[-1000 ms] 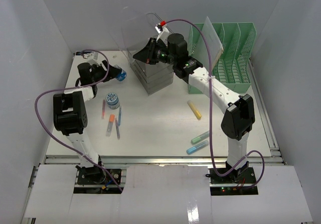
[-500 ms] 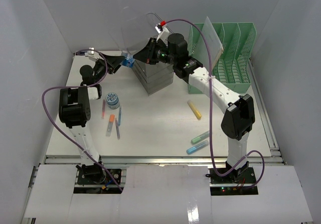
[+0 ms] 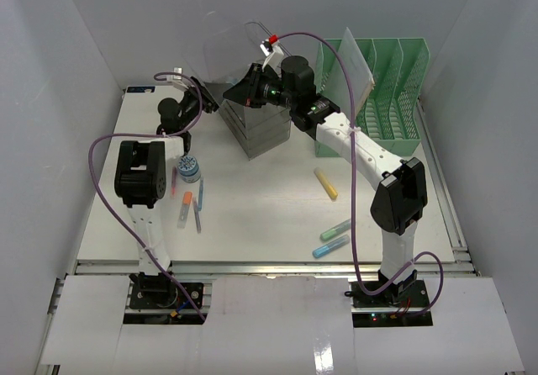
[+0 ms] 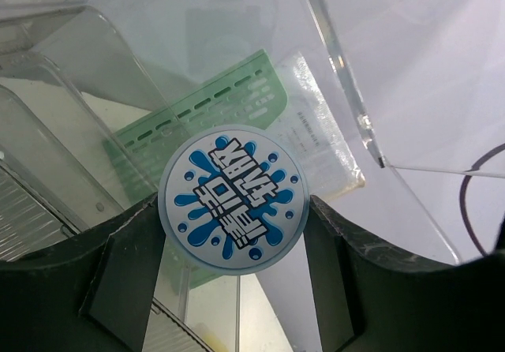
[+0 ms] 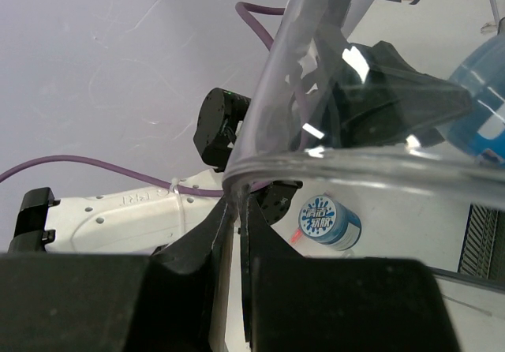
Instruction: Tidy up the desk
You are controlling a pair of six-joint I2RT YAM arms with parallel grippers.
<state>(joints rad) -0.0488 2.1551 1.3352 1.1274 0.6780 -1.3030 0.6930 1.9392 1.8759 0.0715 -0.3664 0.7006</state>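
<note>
The white desk (image 3: 261,203) holds a clear stacked box (image 3: 261,127) at the back. My right gripper (image 3: 239,93) is shut on the edge of the box's clear lid (image 3: 227,51) and holds it raised; in the right wrist view its jaws (image 5: 239,210) pinch the lid's rim (image 5: 331,166). My left gripper (image 3: 203,99) is shut on a round blue tub (image 4: 233,198) with a blue splash label and holds it at the open box, under the lid. The tub shows through the lid (image 5: 481,103). A second blue tub (image 3: 188,169) stands on the desk.
A green file organizer (image 3: 387,89) stands at the back right. A yellow marker (image 3: 326,183), a green one (image 3: 335,229) and a blue one (image 3: 330,246) lie right of centre. Several pens (image 3: 189,207) lie at the left by the second tub.
My left gripper has swung right and back with the blue tub, from just left of the box to under the raised lid. The right arm has held still.
</note>
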